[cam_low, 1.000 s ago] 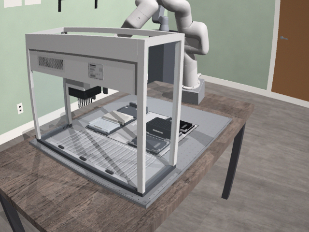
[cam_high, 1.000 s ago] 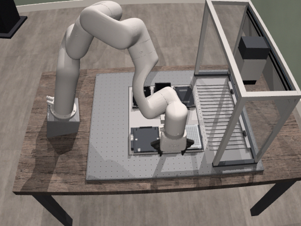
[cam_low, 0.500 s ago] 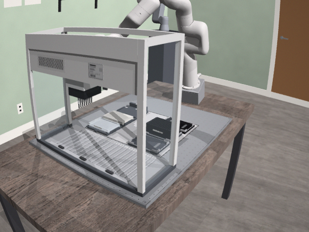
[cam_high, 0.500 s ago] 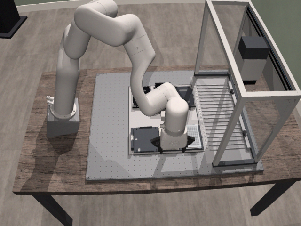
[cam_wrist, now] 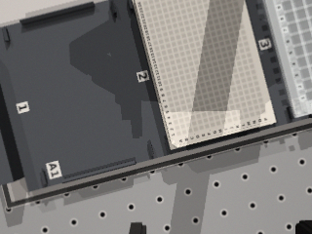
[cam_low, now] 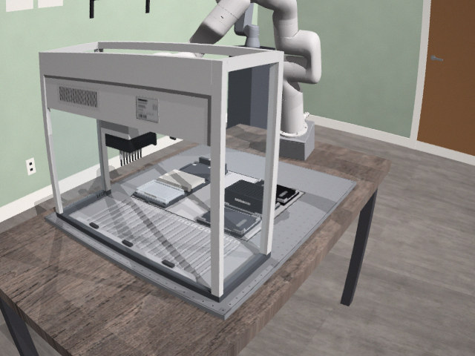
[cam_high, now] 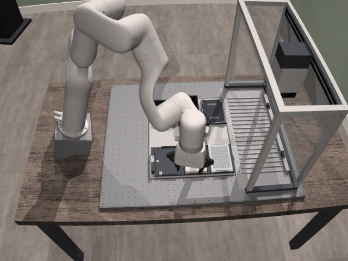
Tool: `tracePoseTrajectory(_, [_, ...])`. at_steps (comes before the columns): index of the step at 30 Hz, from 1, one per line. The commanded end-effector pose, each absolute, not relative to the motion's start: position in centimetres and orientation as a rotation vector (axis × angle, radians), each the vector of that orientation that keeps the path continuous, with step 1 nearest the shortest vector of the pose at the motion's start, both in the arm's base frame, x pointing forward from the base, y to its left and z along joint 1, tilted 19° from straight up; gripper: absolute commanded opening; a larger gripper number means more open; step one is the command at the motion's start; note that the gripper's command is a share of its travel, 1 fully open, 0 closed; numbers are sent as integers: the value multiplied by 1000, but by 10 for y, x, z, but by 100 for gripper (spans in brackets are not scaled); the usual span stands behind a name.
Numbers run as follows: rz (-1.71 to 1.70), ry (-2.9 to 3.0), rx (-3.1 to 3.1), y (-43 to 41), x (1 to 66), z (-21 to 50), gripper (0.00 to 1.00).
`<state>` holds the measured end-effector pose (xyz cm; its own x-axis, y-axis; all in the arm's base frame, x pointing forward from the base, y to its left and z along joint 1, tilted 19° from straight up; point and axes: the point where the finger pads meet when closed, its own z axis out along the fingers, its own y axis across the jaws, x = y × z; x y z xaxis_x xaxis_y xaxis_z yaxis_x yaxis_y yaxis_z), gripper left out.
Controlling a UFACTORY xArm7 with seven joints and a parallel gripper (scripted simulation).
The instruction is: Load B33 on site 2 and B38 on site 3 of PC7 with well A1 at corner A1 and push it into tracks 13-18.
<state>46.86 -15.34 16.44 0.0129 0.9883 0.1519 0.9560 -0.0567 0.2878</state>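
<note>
The carrier (cam_high: pixel 162 168) lies on the apron in front of the rails (cam_high: pixel 253 135), its long axis running toward them, handle end away from them; the 384-well plate (cam_wrist: pixel 205 73) sits on site 2, the 96-well plate (cam_high: pixel 221 157) on site 3 next to the rails, and site 1 (cam_wrist: pixel 73 107) shows bare dark floor with its A1 label at the near corner. The deep-well block (cam_low: pixel 245 195) stands in its nest in the row beside the apron, with an empty nest (cam_high: pixel 213 111) nearer the rails.

The gripper (cam_high: pixel 191 165) hangs over the carrier's middle, wrist pointing down, fingers spread fairly wide and pinching nothing; in the wrist view the carrier's edge runs slightly askew across the frame, so hand and carrier are not squared to one another.

Loading looks done, to my eye; what remains is the push. That turns on one thing: the handle end lies away from the rails, on the arm-base side of the hand, so the hand must get behind that end and drive along the carrier's length; whether the carrier lines up with the far tracks I cannot tell from here.
</note>
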Motion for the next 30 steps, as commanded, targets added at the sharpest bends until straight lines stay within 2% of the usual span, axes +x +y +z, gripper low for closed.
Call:
tracePoseTrajectory(1, [466,1975,2249,-150,458,165,82])
tracePoseTrajectory(30, [515,838,3018,-99,337,133,82])
